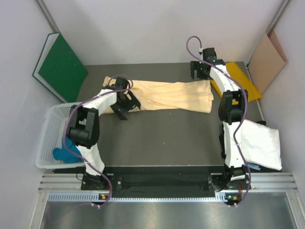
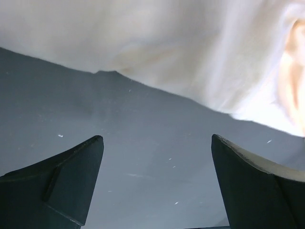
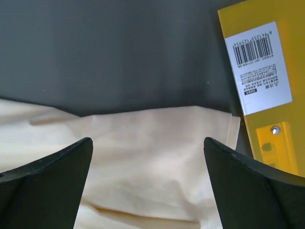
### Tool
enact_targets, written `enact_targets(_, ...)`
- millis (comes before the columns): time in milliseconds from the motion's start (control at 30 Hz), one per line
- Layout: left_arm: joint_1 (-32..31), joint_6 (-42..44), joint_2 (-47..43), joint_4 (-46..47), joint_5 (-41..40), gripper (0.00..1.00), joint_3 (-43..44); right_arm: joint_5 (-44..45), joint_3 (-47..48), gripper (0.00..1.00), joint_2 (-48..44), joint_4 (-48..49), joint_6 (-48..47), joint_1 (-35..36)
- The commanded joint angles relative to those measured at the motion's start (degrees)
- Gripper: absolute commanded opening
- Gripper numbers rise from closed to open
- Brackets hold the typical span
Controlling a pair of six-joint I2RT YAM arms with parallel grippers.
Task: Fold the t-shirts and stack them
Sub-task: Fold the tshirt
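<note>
A pale peach-yellow t-shirt (image 1: 167, 95) lies folded into a long band across the back of the dark table. My left gripper (image 1: 125, 106) stands open at its left end, with only bare table between the fingers and the cloth's edge (image 2: 181, 52) just ahead. My right gripper (image 1: 200, 71) stands open above the band's right end, the cloth (image 3: 152, 157) spread below its fingers. A white t-shirt (image 1: 259, 143) lies folded at the right near edge. A teal-blue t-shirt (image 1: 66, 153) sits bunched in the basket.
A white mesh basket (image 1: 50, 138) stands at the left edge. A bright-yellow folder (image 1: 245, 86) lies at the back right, its label (image 3: 259, 62) close to the shirt's end. A green board (image 1: 59, 67) and a brown board (image 1: 267, 59) lean on the walls.
</note>
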Motion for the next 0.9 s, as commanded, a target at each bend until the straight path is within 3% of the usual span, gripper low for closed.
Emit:
enact_targets(0,2.50,-7.52,-0.88,3.77,1.83,0.99,0.62,-1.73,4.14,1.00,2.65,3.26,-1.51,-0.27)
enact_targets(267,4.26,-10.34,5.61,1.49,0.34,0.98,3.07,-5.24,1.60,0.99,6.09,3.61,-1.60,-0.10)
enact_targets(400,4.79,-11.39,9.40,-0.09,-0.80,0.93,5.44,-3.93,-0.25,1.00,5.03,2.82,-1.69,-0.10)
enact_targets(433,4.79,-11.39,11.06,-1.23,-1.15,0.87,6.41,-3.49,-1.21,0.98,4.59,2.74,-1.60,-0.10)
enact_targets(500,5.05,-11.48,12.56,-1.85,-2.47,0.75,9.13,-2.96,-2.35,0.86,3.54,2.21,-1.69,-0.10)
enact_targets(533,5.23,-11.66,13.79,-2.55,-3.00,0.43,10.88,-2.61,-3.49,0.63,3.19,1.95,-1.52,-0.10)
enact_targets(600,5.58,-11.40,15.29,-3.60,-5.96,0.06,13.17,-2.35,-5.51,0.36,2.22,0.20,-1.07,-0.19)
enact_targets(633,5.67,-10.96,17.38,-5.00,-6.77,0.00,16.49,-1.82,-6.48,0.07,1.78,-0.51,-0.90,-0.19)
enact_targets(667,5.84,-10.43,18.54,-7.19,-7.56,0.00,18.35,-1.64,-7.80,0.00,1.17,-1.21,-0.20,-0.19)
enact_targets(867,5.85,-5.78,23.99,-7.58,-12.84,0.00,28.99,-5.07,-27.38,0.00,-10.41,-1.75,1.91,-0.27)
